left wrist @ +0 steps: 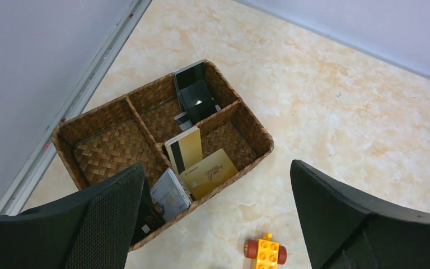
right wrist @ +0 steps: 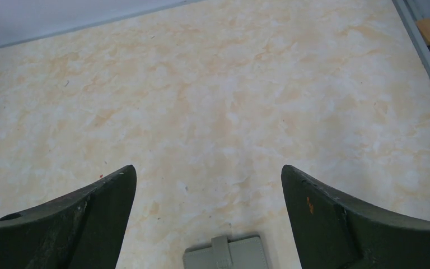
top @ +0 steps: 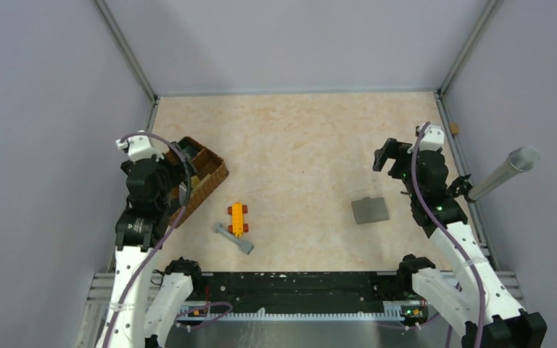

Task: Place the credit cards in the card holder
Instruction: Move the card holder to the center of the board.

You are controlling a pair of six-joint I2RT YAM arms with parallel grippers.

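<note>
Gaping wide, empty: left gripper (left wrist: 216, 165), right gripper (right wrist: 208, 168); the card holder (top: 370, 210) lies grey, flat, closed.

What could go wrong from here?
1. The credit cards overlap, leaning on dividers in the woven tray; a grasp may pinch two or snag the wall.
2. The card holder lies closed, flat; opening it may just slide it.
3. The toy brick sits between tray and holder; a low carry could clip it.
</note>
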